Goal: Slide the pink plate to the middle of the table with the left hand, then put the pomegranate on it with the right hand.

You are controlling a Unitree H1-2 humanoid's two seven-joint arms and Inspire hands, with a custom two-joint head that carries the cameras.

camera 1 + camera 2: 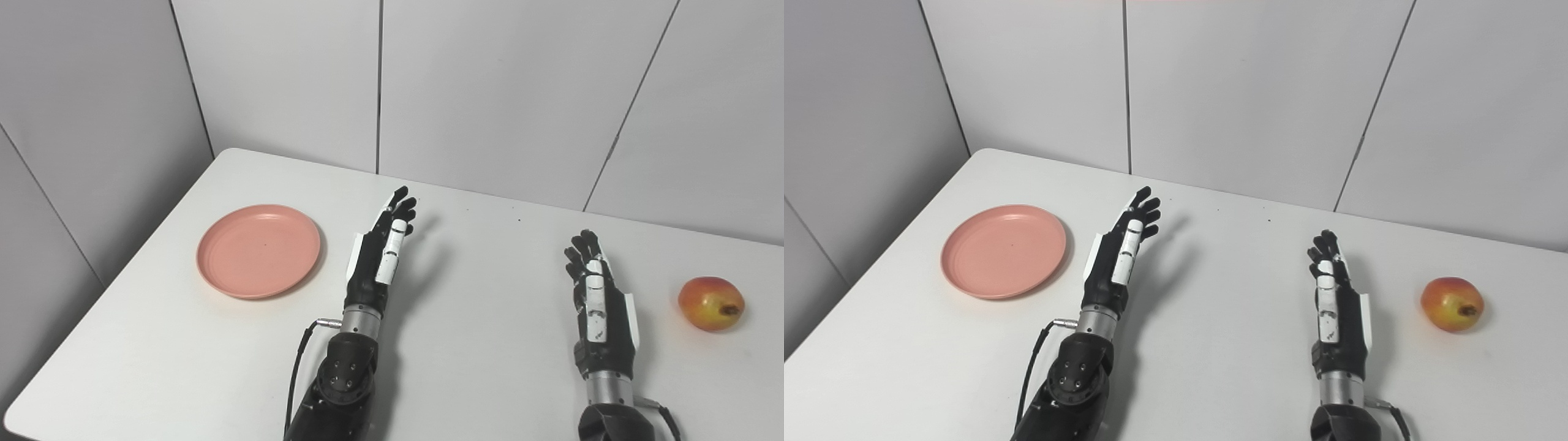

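Pink and round, the flat plastic plate sits just beside my empty, open left hand. If I push too hard, it could slide off the white table. My right hand is open too, near the round red-yellow pomegranate, which could roll away.

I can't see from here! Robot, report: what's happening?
Left hand open, right hand open, both empty. Pink plate at table's left, untouched. Pomegranate far right. Nothing in the way.
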